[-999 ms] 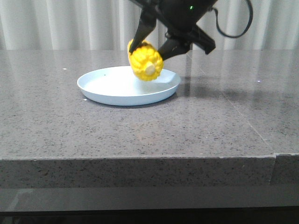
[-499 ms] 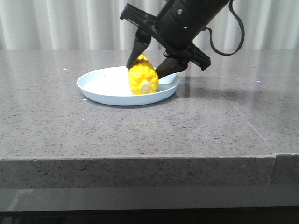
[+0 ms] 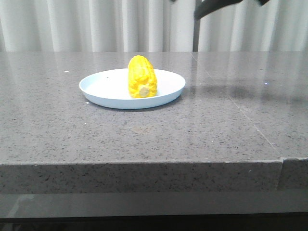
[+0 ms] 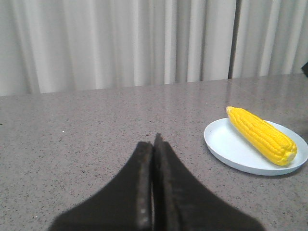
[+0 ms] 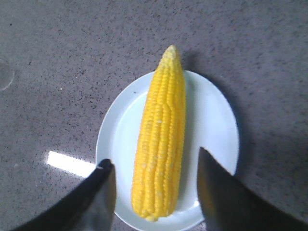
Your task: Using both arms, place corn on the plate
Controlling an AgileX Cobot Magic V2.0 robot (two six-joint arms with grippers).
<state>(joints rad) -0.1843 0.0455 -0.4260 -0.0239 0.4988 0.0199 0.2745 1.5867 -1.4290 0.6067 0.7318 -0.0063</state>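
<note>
From the front, the right arm (image 3: 216, 6) was mostly cut off by the top edge, so only the lower part of its gripper could be seen there. The corn (image 3: 142, 77) hid part of the plate (image 3: 96, 86) behind it. In the right wrist view, the right gripper (image 5: 155, 192) showed only its two dark, blurry fingers (image 5: 98, 197), cut off at the bottom.

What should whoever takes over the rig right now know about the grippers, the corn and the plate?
Left gripper: shut, empty, high over bare table, off to the side of the plate.
Right gripper: open, empty, above the plate with the cob showing between its fingers.
Corn: lying flat on the plate, stub end toward the front camera, touched by neither gripper.
Done: corn placed and released.
Left: probably only pulling the arms back.
</note>
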